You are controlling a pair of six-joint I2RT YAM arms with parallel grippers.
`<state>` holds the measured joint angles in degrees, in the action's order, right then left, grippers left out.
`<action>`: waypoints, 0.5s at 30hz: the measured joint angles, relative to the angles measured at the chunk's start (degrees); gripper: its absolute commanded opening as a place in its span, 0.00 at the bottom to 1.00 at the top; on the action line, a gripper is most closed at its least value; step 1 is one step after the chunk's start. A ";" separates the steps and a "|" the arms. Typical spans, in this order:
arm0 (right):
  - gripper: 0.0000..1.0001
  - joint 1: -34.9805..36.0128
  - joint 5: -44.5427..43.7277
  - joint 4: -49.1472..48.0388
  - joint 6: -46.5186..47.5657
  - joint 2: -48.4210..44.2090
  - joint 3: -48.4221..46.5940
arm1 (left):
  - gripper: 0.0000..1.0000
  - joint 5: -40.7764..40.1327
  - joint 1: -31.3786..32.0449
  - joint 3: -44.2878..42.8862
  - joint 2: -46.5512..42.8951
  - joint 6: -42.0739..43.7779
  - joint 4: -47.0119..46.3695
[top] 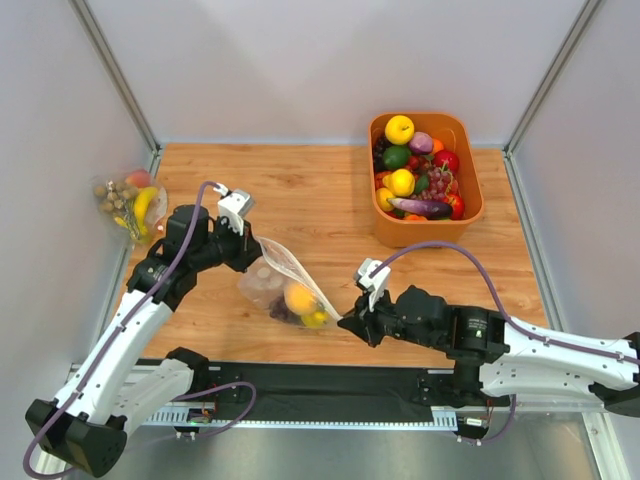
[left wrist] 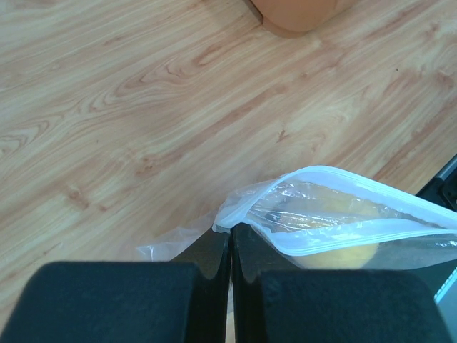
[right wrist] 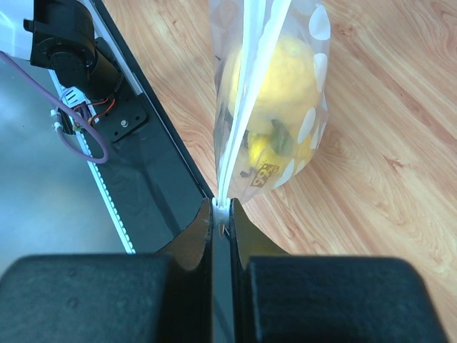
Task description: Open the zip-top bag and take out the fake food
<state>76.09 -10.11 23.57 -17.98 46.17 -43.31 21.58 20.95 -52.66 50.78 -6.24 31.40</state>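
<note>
Held above the table, low centre of the top view, the bag runs upper left to lower right. The left gripper pinches its upper-left end, the right gripper its lower-right end. Inside: an orange fruit, grapes, a small yellow fruit.

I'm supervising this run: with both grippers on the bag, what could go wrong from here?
The left gripper and right gripper each pinch only a thin corner of the zip-top bag, so it could slip free under pull. The bag hangs above the table, so the fake food might roll off once it spills out.
</note>
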 measured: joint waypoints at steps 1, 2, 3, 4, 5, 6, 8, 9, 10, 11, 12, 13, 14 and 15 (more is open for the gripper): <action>0.00 0.22 -0.39 0.00 -0.28 -0.28 0.15 | 0.00 0.04 -0.04 0.00 -0.07 -0.04 0.13; 0.00 0.39 -0.59 0.11 -0.44 -0.50 0.26 | 0.00 0.15 -0.07 0.00 -0.15 -0.07 0.28; 0.00 0.61 -0.96 0.22 -0.66 -0.63 0.33 | 0.00 0.24 -0.07 0.00 -0.26 -0.09 0.44; 0.00 0.76 -1.18 0.28 -0.83 -0.68 0.33 | 0.00 0.33 -0.07 0.00 -0.42 -0.09 0.59; 0.01 0.92 -1.38 0.42 -0.96 -0.70 0.33 | 0.00 0.68 -0.11 0.00 -0.57 -0.07 0.57; 0.06 1.07 -1.40 0.63 -1.14 -0.70 0.33 | 0.00 1.16 -0.13 0.00 -0.76 -0.04 0.48; 0.19 1.38 -1.40 1.51 -1.42 -0.70 0.22 | 0.00 2.99 -0.39 0.07 -1.22 0.04 0.07; 0.35 1.49 -1.40 2.27 -1.64 -0.70 -0.02 | 0.00 4.24 -0.59 0.13 -1.57 0.11 -0.50; 0.42 1.51 -1.38 3.45 -1.70 -0.61 -0.59 | 0.00 5.92 -0.76 0.15 -1.88 0.26 -1.03; 0.46 1.57 -1.42 4.37 -1.75 -0.50 -1.29 | 0.00 7.43 -0.92 0.15 -2.10 0.39 -1.57; 0.54 1.64 -1.44 5.35 -1.51 -0.39 -2.34 | 0.00 9.44 -1.07 0.15 -2.27 0.50 -2.25; 0.57 1.70 -1.60 6.16 -1.42 -0.24 -3.74 | 0.00 11.78 -1.16 0.15 -2.34 0.63 -2.93; 0.61 1.77 -1.84 7.13 -1.01 -0.02 -5.75 | 0.00 14.03 -1.16 0.17 -2.34 0.68 -3.63; 0.62 1.79 -2.03 7.45 -0.70 0.20 -7.30 | 0.00 15.67 -1.14 0.17 -2.34 0.79 -4.09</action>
<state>77.89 -12.14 31.03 -18.68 46.37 -50.61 37.26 19.81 -52.49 48.45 -5.45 27.31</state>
